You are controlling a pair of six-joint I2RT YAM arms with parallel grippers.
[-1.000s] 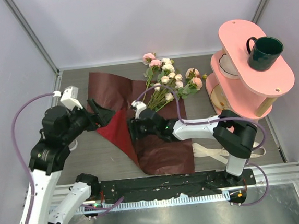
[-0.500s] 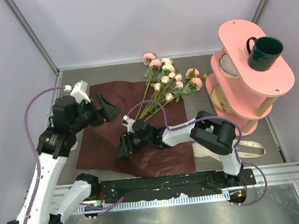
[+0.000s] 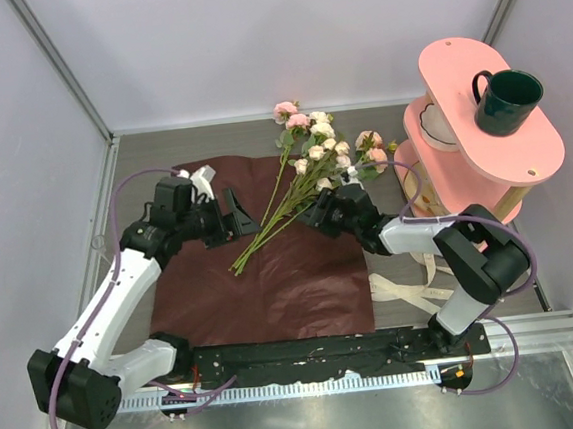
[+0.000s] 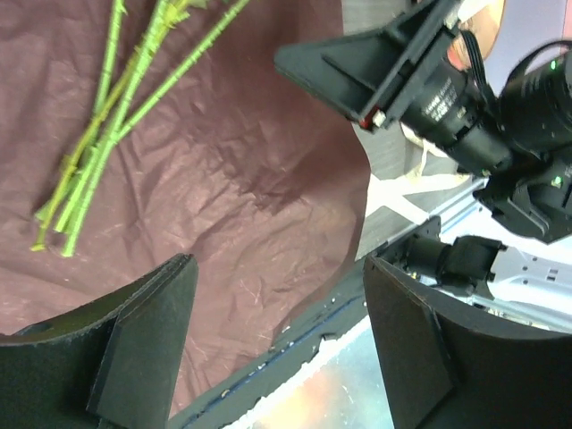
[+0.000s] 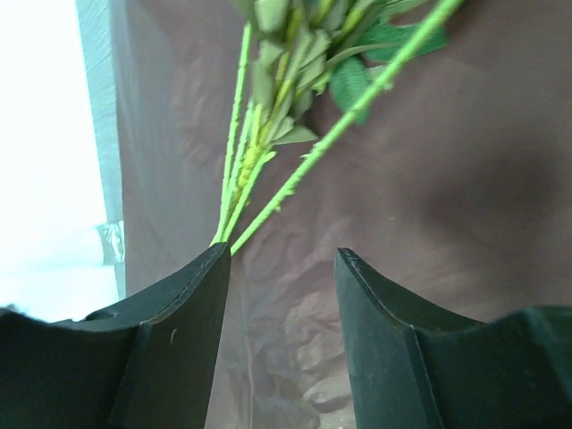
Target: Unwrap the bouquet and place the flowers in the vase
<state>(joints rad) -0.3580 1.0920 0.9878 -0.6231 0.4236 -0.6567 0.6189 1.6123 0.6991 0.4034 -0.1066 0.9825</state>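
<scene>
Lying on crinkled dark red paper, thin green-stemmed flowers fan out.

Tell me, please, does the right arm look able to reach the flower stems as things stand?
Probably yes. The right gripper hangs open and empty just by the flower stems, which lie bare on the spread-out wrapping paper, with nothing between them.

R wrist view: flowers cut off at top, only stems & leaves show; left side is blown-out white. L wrist view: stems run off the top edge. Top view: ribbon partly under R arm
</scene>
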